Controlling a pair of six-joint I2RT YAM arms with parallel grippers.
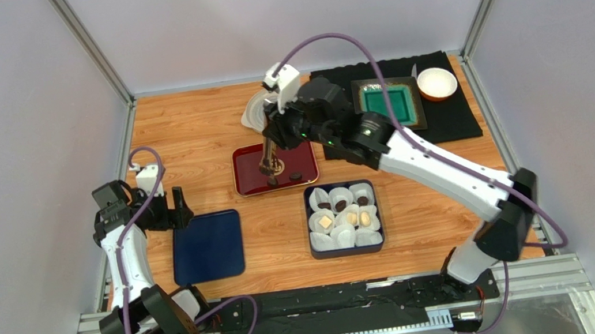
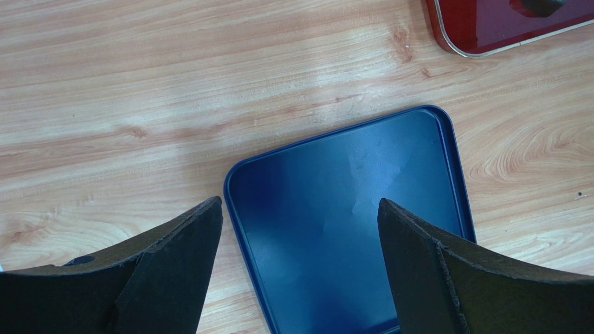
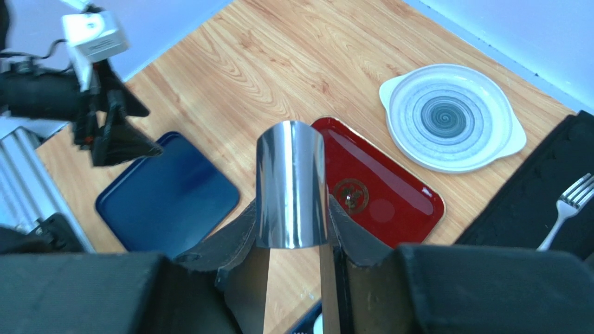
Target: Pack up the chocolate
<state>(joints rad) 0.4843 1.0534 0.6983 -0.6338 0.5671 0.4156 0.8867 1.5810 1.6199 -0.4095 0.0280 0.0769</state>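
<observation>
A dark blue box (image 1: 348,250) holds several crinkled white paper cups; some hold chocolate (image 1: 340,206), dark brown, cream or tan. Two dark chocolates lie on the red tray (image 1: 255,182). My right gripper (image 1: 278,130) is shut on tongs (image 1: 272,157) with a metal bend and wooden arms, whose tips reach down over the red tray. In the right wrist view the gripper (image 3: 291,209) clamps the tongs (image 3: 291,184) above the red tray (image 3: 390,198). My left gripper (image 1: 180,208) is open and empty over the blue lid (image 1: 207,247), also in the left wrist view (image 2: 300,205).
A white plate (image 3: 450,117) lies behind the red tray. A black mat (image 1: 461,122) at the back right bears a green tray (image 1: 393,103), a white bowl (image 1: 437,83) and a fork (image 3: 568,205). The blue lid (image 2: 348,216) lies flat at the near left.
</observation>
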